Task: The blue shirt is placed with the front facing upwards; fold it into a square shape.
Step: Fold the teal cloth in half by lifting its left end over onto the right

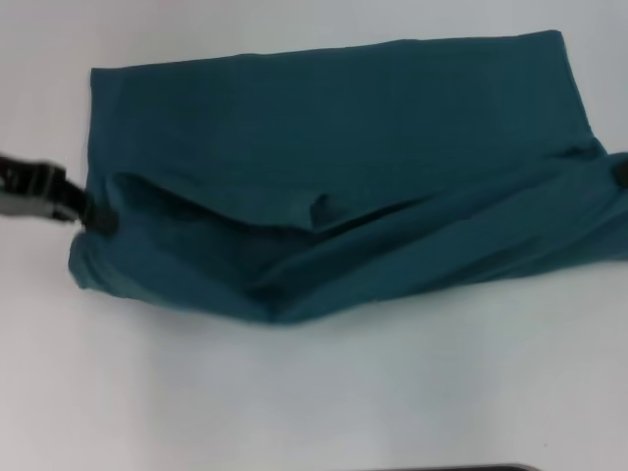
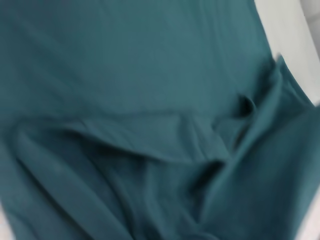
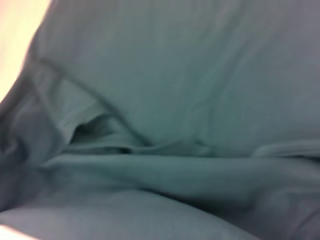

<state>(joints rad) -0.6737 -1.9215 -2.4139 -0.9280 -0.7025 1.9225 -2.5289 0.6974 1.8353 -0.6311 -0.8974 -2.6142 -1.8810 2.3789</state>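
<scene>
The blue shirt (image 1: 334, 128) lies spread across the middle of the white desk (image 1: 324, 392), plain side up, its near edge lifted and folded over toward the far side so that a rumpled band runs along the near side from left to right. The left gripper (image 1: 93, 214) is at the shirt's left end, clamped on the raised near-left corner of the cloth. At the right edge of the head view only a dark bit of the right gripper (image 1: 621, 173) shows against the shirt's right end, and I cannot tell whether it grips the cloth; both wrist views show only teal folds.
</scene>
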